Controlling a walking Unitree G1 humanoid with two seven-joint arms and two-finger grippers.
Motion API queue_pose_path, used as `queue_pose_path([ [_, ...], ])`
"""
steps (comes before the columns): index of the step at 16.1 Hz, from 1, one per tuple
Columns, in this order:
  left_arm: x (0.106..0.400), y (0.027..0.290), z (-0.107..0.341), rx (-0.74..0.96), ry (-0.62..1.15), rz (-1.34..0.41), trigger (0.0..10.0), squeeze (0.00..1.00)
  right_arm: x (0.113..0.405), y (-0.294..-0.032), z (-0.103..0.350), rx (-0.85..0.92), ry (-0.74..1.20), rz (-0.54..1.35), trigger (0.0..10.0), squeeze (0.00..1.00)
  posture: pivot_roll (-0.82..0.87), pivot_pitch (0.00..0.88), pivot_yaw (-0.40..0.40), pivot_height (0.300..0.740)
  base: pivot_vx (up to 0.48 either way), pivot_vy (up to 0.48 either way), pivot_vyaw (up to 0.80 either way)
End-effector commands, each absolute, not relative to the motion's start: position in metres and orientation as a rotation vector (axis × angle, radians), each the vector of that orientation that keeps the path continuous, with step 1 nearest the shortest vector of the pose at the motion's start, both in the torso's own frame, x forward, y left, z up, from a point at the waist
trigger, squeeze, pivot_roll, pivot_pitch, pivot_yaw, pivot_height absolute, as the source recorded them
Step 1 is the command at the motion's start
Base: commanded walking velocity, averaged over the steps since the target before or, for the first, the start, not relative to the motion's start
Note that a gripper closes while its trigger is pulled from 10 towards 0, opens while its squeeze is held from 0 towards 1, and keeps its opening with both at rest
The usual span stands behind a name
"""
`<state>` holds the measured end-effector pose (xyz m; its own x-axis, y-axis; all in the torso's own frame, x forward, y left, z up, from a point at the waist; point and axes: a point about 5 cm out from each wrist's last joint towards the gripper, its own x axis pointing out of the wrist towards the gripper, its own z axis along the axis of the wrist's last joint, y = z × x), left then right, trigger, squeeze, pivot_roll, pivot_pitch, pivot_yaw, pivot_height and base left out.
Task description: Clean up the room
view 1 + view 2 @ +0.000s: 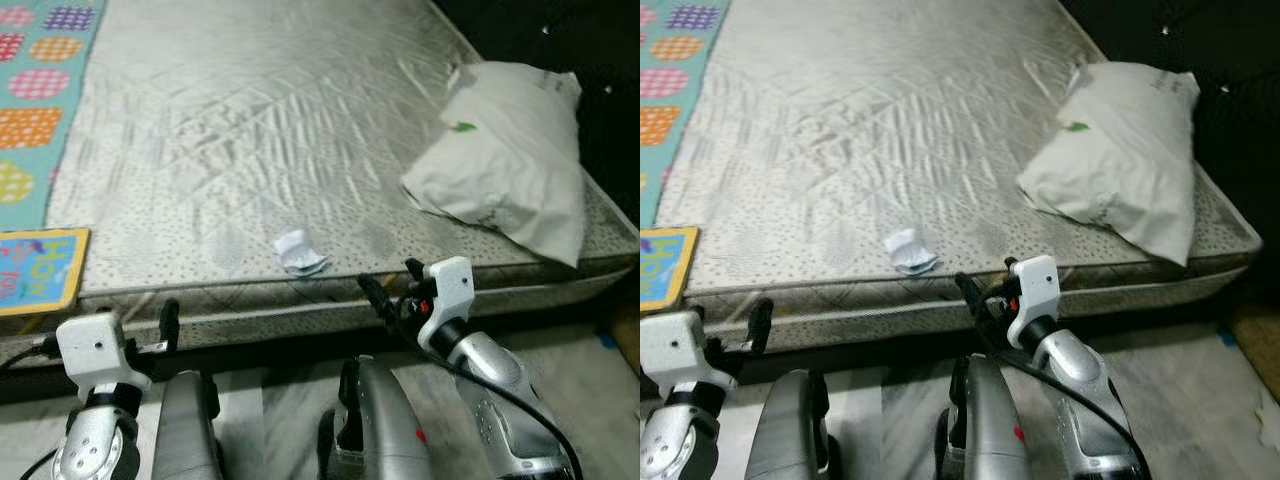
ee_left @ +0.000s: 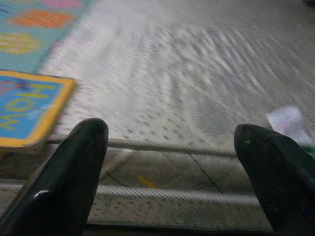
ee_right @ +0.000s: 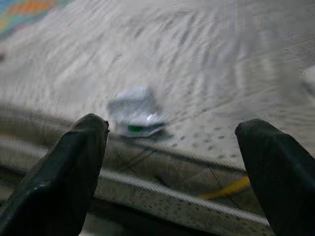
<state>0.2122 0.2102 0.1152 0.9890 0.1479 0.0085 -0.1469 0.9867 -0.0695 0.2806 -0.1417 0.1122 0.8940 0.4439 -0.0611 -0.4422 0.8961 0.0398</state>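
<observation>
1 small crumpled paper scrap (image 1: 300,253) near the mattress (image 1: 260,140) edge looks light and soft, so the spread right gripper (image 1: 392,285), just beside that edge, should pinch its middle gently.

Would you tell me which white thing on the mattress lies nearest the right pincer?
The small crumpled wrapper at the near edge; the pillow lies farther back.

Dim, flat light; blurred wrist views
</observation>
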Motion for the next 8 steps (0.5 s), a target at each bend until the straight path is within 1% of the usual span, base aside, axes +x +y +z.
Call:
queue_pose_path([
  [1,0.2044,0.213,0.105,-0.073,0.037,0.171,10.0,0.0,0.282,-0.1371,0.1134,0.005,0.065,0.483,10.0,0.0,0.0,0.216,-0.133,0.555,0.0,0.0,0.8],
  [2,0.2045,0.2128,0.1055,-0.073,0.035,0.168,10.0,0.0,0.2822,-0.1374,0.1135,0.029,0.065,0.472,10.0,0.0,0.0,0.214,-0.133,0.555,0.0,0.0,0.8],
  [5,0.2048,0.2119,0.1062,-0.076,0.027,0.158,10.0,0.0,0.2828,-0.1393,0.1136,0.044,0.064,0.46,10.0,0.0,0.0,0.213,-0.131,0.555,0.0,0.0,0.0],
  [8,0.2054,0.2108,0.1068,-0.078,0.022,0.149,10.0,0.0,0.2836,-0.1396,0.1134,0.043,0.063,0.456,10.0,0.0,0.0,0.211,-0.131,0.555,0.259,0.0,0.0],
])
